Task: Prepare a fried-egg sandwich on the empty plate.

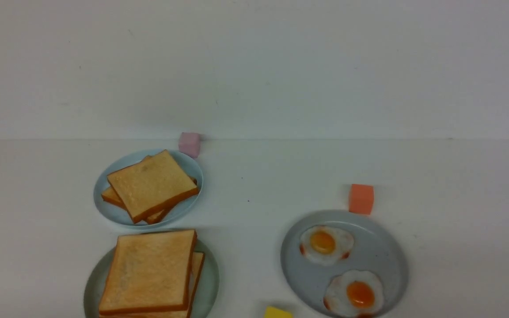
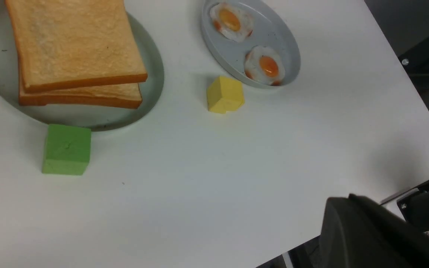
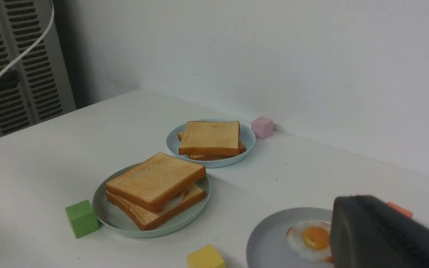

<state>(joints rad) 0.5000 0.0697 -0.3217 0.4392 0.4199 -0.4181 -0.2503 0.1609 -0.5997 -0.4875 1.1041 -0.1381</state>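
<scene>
Left claw [image 2: 363,227], right claw [image 3: 378,230] shut, empty; bumping plate [image 1: 209,282] could slide skewed top slice [image 1: 148,269] off sandwich [image 3: 155,193].

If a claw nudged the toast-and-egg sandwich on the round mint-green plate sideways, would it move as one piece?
Probably not. The stacked golden-brown toast sandwich has its top slice skewed off the bottom one, so it looks loose and apt to slide. The white egg peeking between may add slip. Both slices lie flat with crisp edges, so probably stiff.
</scene>
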